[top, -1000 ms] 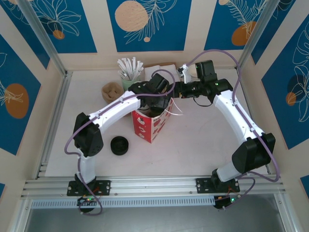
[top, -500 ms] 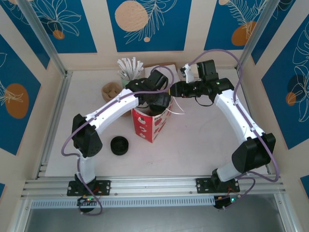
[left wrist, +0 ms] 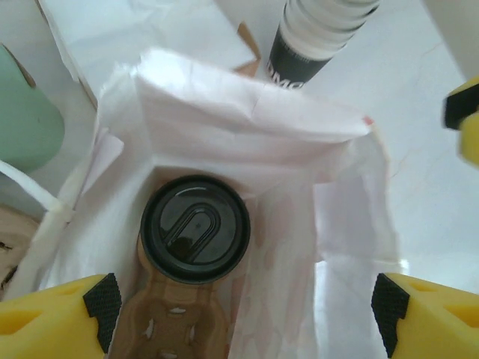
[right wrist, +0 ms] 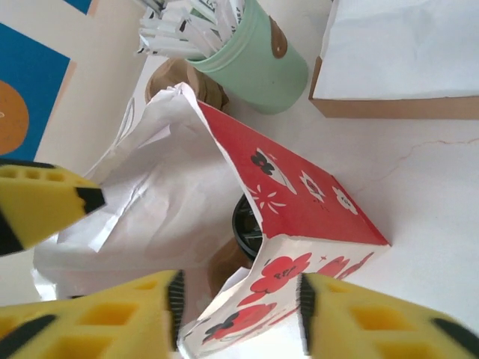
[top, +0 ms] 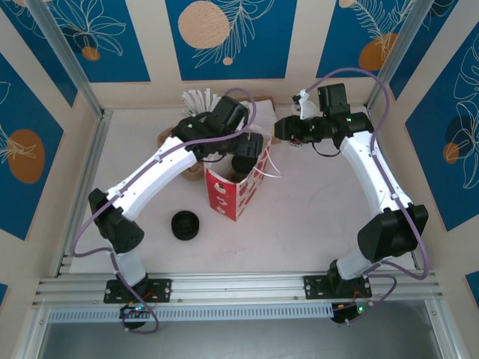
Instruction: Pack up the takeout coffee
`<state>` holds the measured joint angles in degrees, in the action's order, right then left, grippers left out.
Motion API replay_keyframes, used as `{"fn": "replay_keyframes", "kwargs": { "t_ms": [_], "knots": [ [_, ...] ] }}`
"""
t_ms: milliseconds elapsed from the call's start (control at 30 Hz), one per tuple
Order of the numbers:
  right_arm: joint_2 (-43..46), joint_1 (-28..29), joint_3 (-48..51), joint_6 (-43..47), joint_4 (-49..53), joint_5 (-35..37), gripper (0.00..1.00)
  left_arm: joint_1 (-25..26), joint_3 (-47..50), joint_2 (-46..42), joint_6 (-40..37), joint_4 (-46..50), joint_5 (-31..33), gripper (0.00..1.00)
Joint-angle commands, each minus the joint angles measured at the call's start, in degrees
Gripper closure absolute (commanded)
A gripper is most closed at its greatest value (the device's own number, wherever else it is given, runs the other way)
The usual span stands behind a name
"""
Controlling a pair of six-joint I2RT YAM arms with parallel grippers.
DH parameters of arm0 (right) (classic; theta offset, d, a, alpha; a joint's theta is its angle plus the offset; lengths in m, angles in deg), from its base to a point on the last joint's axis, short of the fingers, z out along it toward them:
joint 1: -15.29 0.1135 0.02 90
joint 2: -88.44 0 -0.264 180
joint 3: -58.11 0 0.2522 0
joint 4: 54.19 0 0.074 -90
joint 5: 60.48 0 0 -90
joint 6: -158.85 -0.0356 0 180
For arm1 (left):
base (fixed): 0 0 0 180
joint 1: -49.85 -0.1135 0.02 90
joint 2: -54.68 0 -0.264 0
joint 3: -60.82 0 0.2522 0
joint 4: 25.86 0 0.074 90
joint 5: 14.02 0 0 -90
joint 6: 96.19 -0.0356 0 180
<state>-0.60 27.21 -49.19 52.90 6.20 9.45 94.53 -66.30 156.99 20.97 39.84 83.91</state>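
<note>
The takeout coffee (left wrist: 194, 228), a cup with a round black lid, stands in a brown cardboard carrier (left wrist: 176, 325) at the bottom of the red-and-white paper bag (top: 228, 196). My left gripper (left wrist: 245, 314) hangs open over the bag's mouth, looking down at a slant, its fingers wide apart with nothing between them. My right gripper (right wrist: 238, 314) is open, back to the right of the bag (right wrist: 299, 194) and apart from it. In the right wrist view the coffee's lid (right wrist: 247, 224) peeks out behind the bag's red side.
A mint cup of white sachets (right wrist: 254, 67) and brown paper holders (top: 172, 140) stand behind the bag. A stack of lidless cups (left wrist: 314, 37) is beside it. A low black lid stack (top: 185, 224) sits front left, a cardboard box (right wrist: 397, 67) at the back.
My left wrist has drawn up above the bag. My right gripper has pulled away from the bag's rim toward the back right.
</note>
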Motion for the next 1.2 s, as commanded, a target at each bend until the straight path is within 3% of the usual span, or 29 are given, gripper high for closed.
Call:
{"fn": "replay_keyframes", "kwargs": {
  "t_ms": [0, 233, 367, 633, 700, 900, 1167],
  "knots": [
    [-0.3, 0.7, -3.1, -2.6, 7.6, 0.7, 0.46, -1.0, -3.7, -3.6, 0.3, 1.1, 1.2, 0.12],
    [0.0, 4.8, -0.9, -6.9, 9.9, 2.0, 0.39, -4.2, -5.5, -7.6, -1.9, 0.2, 8.7, 0.11],
    [-2.1, 7.0, -2.8, -9.1, 10.2, 3.3, 0.35, -6.5, -5.8, -8.4, -3.4, 0.6, 8.9, 0.11],
    [-7.2, 8.8, -5.1, -10.8, 12.0, 7.2, 0.39, -8.9, -7.0, -9.8, -4.1, 0.7, 8.0, 0.11],
    [-8.3, 8.9, -5.7, -10.4, 11.9, 7.3, 0.44, -9.1, -7.0, -10.1, -4.1, 1.1, 8.2, 0.11],
    [-7.9, 8.6, -7.1, -4.8, 12.2, 6.6, 0.77, -10.0, -6.4, -11.7, -4.4, 1.8, 9.8, 0.11],
    [-1.0, 7.9, -2.8, 2.1, 10.4, 3.7, 0.92, -10.9, -3.4, -13.2, -4.0, 1.4, 10.5, 0.10]
  ]
}}
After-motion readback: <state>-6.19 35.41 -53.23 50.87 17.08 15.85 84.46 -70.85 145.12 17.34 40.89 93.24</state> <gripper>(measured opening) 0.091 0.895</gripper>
